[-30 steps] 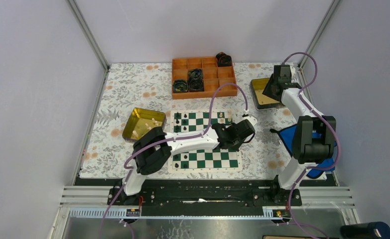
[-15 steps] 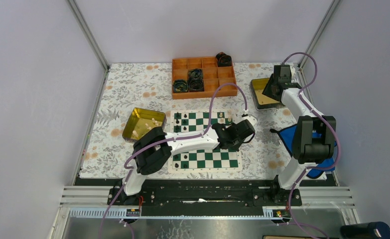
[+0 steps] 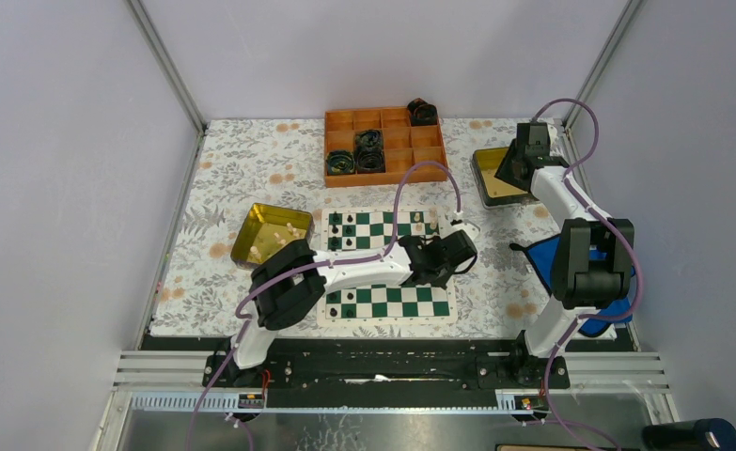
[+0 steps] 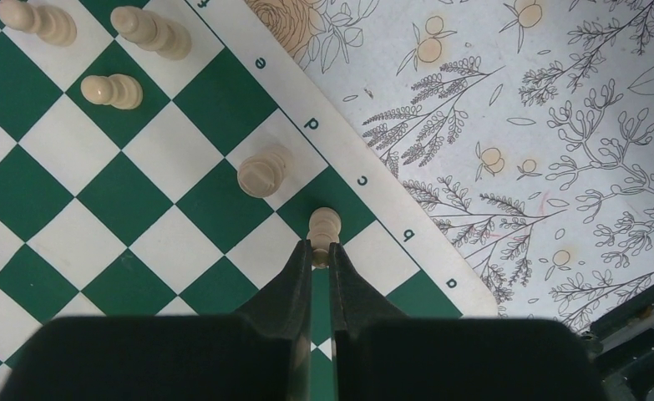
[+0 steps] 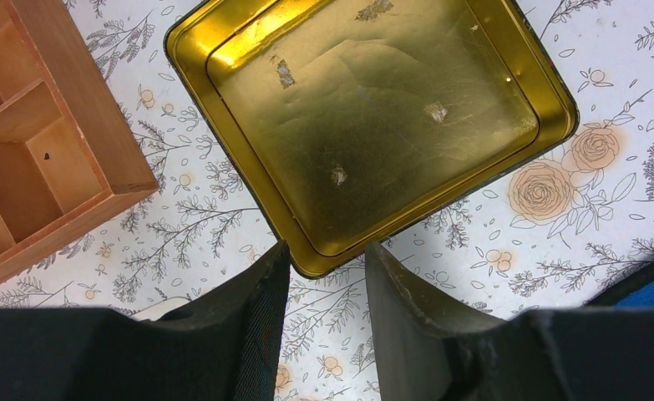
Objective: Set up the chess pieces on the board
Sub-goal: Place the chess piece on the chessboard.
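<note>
Cloth printed with flowers (image 3: 251, 160) covered the table in the top view, and on it lay the flat chessboard (image 3: 383, 303) of dark green and white squares with a pale cream border, roughly between the two arm bases. The left gripper (image 3: 444, 258) hung over its right edge, while the right gripper (image 3: 517, 167) hovered well apart at the far right, over one square yellow-lined tin (image 3: 491, 190). A second yellow-lined tin (image 3: 251, 240) sat just beside the board's left edge, and one orange compartment tray (image 3: 387, 178) with what looked like four black coiled rolls (image 3: 370, 141) stood beyond. Small black chess pieces (image 3: 335, 242) clustered at the board's left side, too tiny to count. In the left wrist view the black fingers (image 4: 294, 276) were pressed almost together, pinching a cream-white turned pawn (image 4: 324, 224), whose rounded base showed just past them. It lay straight ahead of the tips, long axis seemingly upright, over the green edge square by the letter c; whether its base touched I could not tell. Four more cream pieces (image 4: 261, 174) stood further in, making five. Letting go there looked the likely next need, and the left arm was plainly nearer. In the right wrist view the right fingers (image 5: 261, 309) stood spread with nothing between, above the tin's near rim
</note>
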